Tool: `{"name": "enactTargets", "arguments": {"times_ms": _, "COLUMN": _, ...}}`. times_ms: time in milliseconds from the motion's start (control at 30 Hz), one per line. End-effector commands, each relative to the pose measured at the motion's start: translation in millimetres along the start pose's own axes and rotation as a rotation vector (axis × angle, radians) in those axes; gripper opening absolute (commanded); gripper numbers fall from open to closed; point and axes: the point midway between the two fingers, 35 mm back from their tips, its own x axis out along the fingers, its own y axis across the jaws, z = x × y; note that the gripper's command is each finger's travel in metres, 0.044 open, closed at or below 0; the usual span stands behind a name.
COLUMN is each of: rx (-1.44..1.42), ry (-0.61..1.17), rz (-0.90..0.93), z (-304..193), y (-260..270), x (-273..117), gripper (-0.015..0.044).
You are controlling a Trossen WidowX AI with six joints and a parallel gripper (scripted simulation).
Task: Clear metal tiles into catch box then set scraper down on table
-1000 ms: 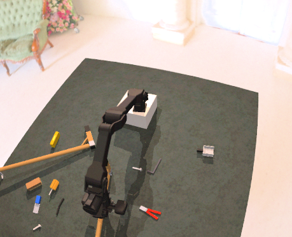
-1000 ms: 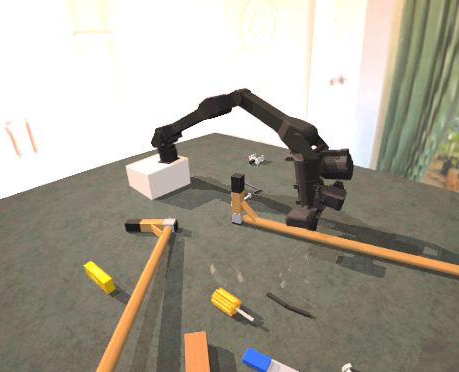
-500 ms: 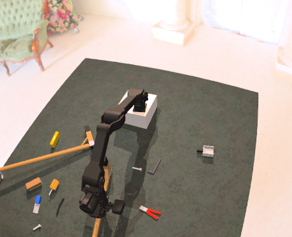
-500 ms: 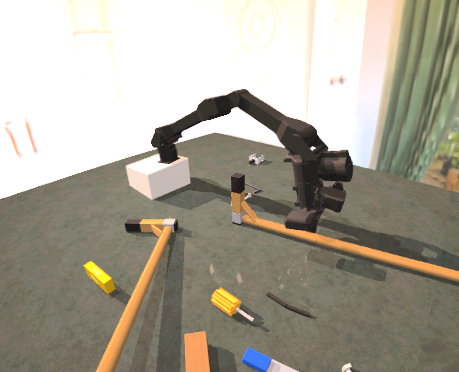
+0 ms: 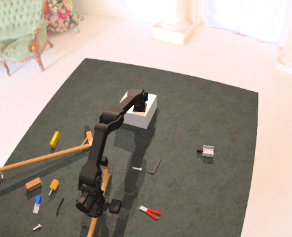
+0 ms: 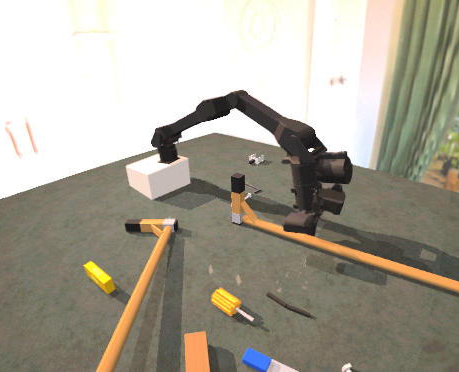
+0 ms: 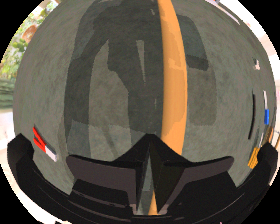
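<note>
One long tool with an orange shaft [image 5: 91,227] [image 6: 381,259] [image 7: 175,100] lies at the arm, its black-topped grip end standing up and its far end near the right edge of the exterior view. A second, similar long tool [image 5: 45,157] [image 6: 136,300] lies to the left, with a thin grey blade at its far end in the top view. My gripper [image 6: 308,226] [image 7: 150,150] is shut and empty, close beside or over the first tool's shaft; whether it touches cannot be told. No steel plate, metal tiles or catch box can be made out clearly.
Red pliers [image 5: 151,212] [image 7: 38,140], a hex key [image 5: 156,166] and a bolt [image 5: 137,169] lie right of the near shaft. A yellow block [image 5: 55,139], a brown block [image 5: 34,184] and a screwdriver [image 5: 54,185] lie left. A small grey tray [image 5: 208,151] is far right.
</note>
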Motion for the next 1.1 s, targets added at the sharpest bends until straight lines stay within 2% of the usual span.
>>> {"name": "enactTargets", "arguments": {"times_ms": 0, "rx": -0.001, "ry": -0.005, "rz": 0.000, "z": 2, "y": 1, "x": -9, "gripper": 0.0000}}
{"name": "enactTargets", "arguments": {"times_ms": 767, "rx": 0.000, "ry": -0.060, "rz": -0.006, "z": 18, "y": 1, "x": -94, "gripper": 0.0000}}
{"name": "enactTargets", "arguments": {"times_ms": 1067, "rx": -0.001, "ry": -0.061, "rz": -0.006, "z": 18, "y": 1, "x": -96, "gripper": 0.0000}}
